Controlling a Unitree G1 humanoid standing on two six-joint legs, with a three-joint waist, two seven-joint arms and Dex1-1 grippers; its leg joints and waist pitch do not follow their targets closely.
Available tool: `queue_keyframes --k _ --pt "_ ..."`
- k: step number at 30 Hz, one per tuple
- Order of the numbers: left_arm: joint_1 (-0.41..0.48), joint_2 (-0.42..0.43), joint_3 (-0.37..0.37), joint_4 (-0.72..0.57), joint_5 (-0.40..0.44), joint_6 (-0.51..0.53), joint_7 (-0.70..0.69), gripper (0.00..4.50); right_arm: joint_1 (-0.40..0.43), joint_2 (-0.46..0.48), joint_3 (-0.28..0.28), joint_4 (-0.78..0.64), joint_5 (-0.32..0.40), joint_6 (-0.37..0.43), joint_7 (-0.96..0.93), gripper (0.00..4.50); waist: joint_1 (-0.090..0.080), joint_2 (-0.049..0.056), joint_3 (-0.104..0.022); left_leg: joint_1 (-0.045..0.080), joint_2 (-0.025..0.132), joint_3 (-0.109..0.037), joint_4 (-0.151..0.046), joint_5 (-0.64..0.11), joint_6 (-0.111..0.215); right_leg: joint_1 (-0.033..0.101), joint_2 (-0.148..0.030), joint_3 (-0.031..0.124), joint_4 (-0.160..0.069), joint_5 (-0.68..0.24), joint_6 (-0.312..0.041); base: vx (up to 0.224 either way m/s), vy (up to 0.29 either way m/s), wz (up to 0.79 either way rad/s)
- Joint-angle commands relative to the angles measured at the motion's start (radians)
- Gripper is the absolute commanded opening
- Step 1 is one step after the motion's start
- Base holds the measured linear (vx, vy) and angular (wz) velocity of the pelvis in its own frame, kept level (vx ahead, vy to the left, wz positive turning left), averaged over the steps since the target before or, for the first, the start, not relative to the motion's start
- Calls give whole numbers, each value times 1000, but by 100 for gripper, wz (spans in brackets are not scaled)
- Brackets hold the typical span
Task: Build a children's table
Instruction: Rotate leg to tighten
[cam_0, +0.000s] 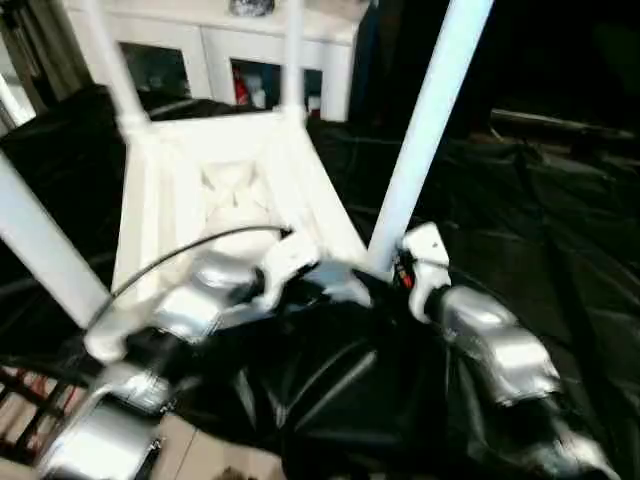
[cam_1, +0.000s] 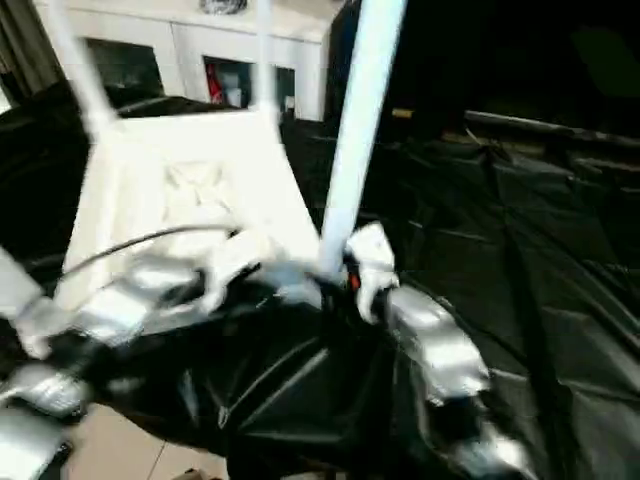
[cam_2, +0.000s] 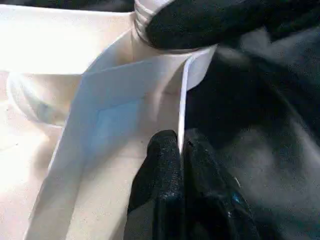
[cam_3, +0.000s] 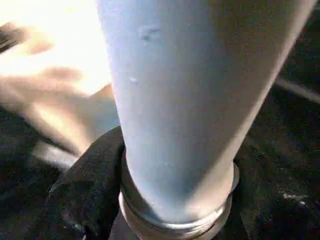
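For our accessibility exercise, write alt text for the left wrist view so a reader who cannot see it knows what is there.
The left tool pinches the thin white rim of the upturned table top between its two black fingers. Just beyond, a leg sits in the corner socket with another black finger against its threaded base; black sheeting lies alongside.

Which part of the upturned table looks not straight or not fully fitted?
The near-right leg leans instead of standing straight, and thread shows above its corner socket, so it seems not fully in. The right gripper holds its base; the left gripper pinches the tabletop rim.
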Motion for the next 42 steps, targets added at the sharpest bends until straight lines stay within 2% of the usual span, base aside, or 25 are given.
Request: queue_keyframes --k 1,2,3,4,5,6,8,10,12,14,17,18,20,24,28,35,38,39,42 --pt "-39 -64 61 -2 -30 2 117 0 -9 47 8 79 -7 9 -87 273 -4 -2 -55 20 14 -31 -72 -392 -24 29 -72 17 -121 -660 -60 0 0 0" --pt "-48 -86 59 7 -21 1 148 0 -25 65 7 105 -13 1 -114 273 -5 1 -60 11 18 -36 -79 -374 -22 43 -75 16 -117 -606 -66 0 0 0" --pt "-50 -101 46 7 -8 -10 160 0 -41 80 9 126 -17 -9 -126 273 -2 3 -64 6 22 -41 -87 -354 -13 50 -75 17 -114 -531 -78 0 0 0" --pt "-53 -120 33 17 13 -29 186 0 -60 99 15 145 -18 -27 -119 308 -2 6 -65 9 24 -40 -87 -354 -11 47 -75 18 -111 -493 -91 0 0 0" --pt "-49 -120 25 16 20 -36 180 0 -61 101 19 142 -20 -35 -111 329 1 2 -65 13 23 -34 -87 -349 -3 48 -74 20 -107 -417 -127 0 0 0" --pt "-46 -120 22 16 23 -39 176 0 -61 103 19 140 -21 -40 -107 346 3 2 -66 14 23 -31 -86 -339 0 48 -75 22 -104 -399 -136 0 0 0" --pt "-30 -113 16 1 29 -41 160 0 -57 106 14 115 -11 -54 -80 349 5 1 -66 11 21 -27 -85 -322 10 51 -76 25 -102 -379 -149 0 0 0" --pt "-12 -97 11 -18 31 -48 134 0 -58 94 16 107 -22 -66 -66 361 8 -3 -69 13 21 -26 -83 -302 17 52 -78 25 -101 -382 -154 0 0 0" --pt "0 -81 5 -31 29 -68 109 0 -63 87 3 106 -19 -70 -63 389 8 -1 -69 8 23 -27 -85 -292 19 57 -79 24 -100 -393 -150 0 0 0" --pt "17 -61 -1 -50 23 -79 78 0 -56 66 9 75 -4 -74 -6 394 9 -3 -70 9 23 -26 -84 -293 21 56 -79 23 -103 -408 -144 0 0 0" --pt "59 -18 -12 -99 16 -101 -1 0 -36 10 28 9 5 -67 73 394 12 -1 -72 8 27 -25 -85 -266 24 58 -78 25 -98 -377 -145 0 0 0" --pt "69 -1 -17 -110 15 -106 -24 0 -24 -23 42 -22 11 -52 122 394 11 -5 -75 11 27 -22 -83 -259 27 54 -76 26 -97 -364 -152 0 0 0" --pt "82 24 -23 -117 20 -136 -51 0 -6 -71 53 -65 27 -30 193 394 16 -1 -74 8 28 -22 -83 -241 31 58 -76 27 -92 -336 -159 0 0 0" --pt "95 49 -20 -124 17 -152 -76 0 11 -107 44 -93 36 -21 253 442 19 0 -73 11 30 -23 -85 -262 26 54 -77 27 -93 -355 -161 0 0 0" --pt "112 64 -16 -149 10 -142 -101 0 26 -118 51 -121 35 -24 274 442 21 -1 -72 11 30 -24 -86 -273 15 54 -78 27 -94 -379 -155 0 0 0" --pt "112 76 -11 -154 18 -156 -126 0 40 -162 50 -160 76 8 353 442 25 -1 -72 11 29 -23 -84 -264 21 53 -76 27 -95 -376 -147 0 0 0" --pt "115 85 -14 -171 16 -160 -145 0 61 -198 89 -189 37 -18 402 442 30 -1 -71 12 29 -22 -84 -256 24 53 -76 28 -95 -369 -147 0 0 0" --pt "118 88 -16 -178 12 -163 -156 0 63 -201 88 -193 41 -15 407 442 31 1 -72 11 29 -23 -84 -254 23 54 -76 27 -93 -364 -149 0 0 0" --pt "128 102 -20 -203 0 -166 -200 0 73 -229 95 -221 60 -6 450 442 32 0 -71 10 30 -24 -85 -255 24 55 -76 27 -93 -362 -151 0 0 0"
